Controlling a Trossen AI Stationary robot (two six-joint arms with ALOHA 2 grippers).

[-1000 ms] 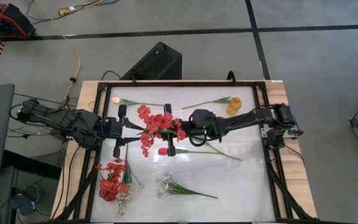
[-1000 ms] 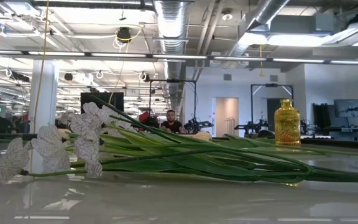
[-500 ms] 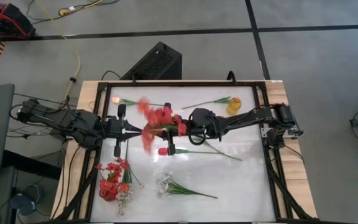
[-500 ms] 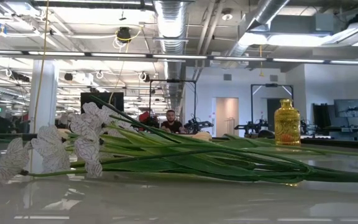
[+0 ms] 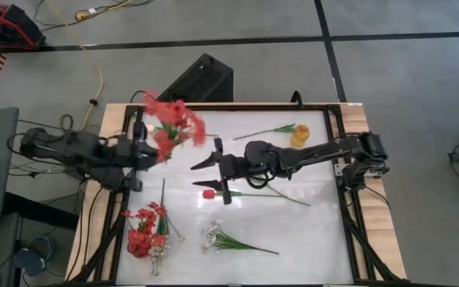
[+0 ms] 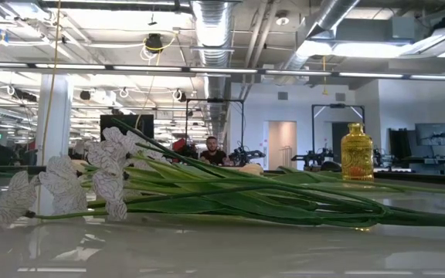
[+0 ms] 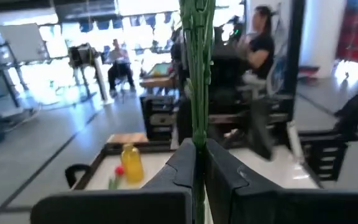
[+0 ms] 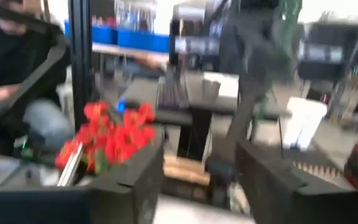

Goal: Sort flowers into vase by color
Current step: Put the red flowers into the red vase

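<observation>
My left gripper (image 5: 139,151) at the table's left is shut on the green stem of a red blossom cluster (image 5: 170,123), which is raised over the far left corner. My right gripper (image 5: 213,175) stands open at mid table with nothing between its fingers; its wrist view shows the cluster (image 8: 109,135) ahead of it. A red tulip (image 5: 209,194) lies on the table just near of that gripper. A yellow vase (image 5: 300,137) stands at the far right with a tulip stem (image 5: 269,131) lying beside it. A white spray (image 5: 213,237) lies near the front edge. My left gripper pinches the cluster's green stem (image 7: 197,146) between its two fingers, which lie across it. The stem rises straight out of the fingers (image 7: 229,171), and the red blossoms (image 5: 174,119) are carried clear of the table, beyond the gripper.
A red vase (image 5: 138,243) holding red and white flowers stands at the near left corner. Black frame rails (image 5: 337,171) run along the table's sides. In the low view the white spray (image 6: 91,177) lies across the foreground. People sit in the room beyond.
My left gripper has shut on the red cluster's stem, drawn back toward the table's left edge and tipped up, swinging the cluster from mid table to above the far left corner. My right gripper has opened and let go of the cluster.
</observation>
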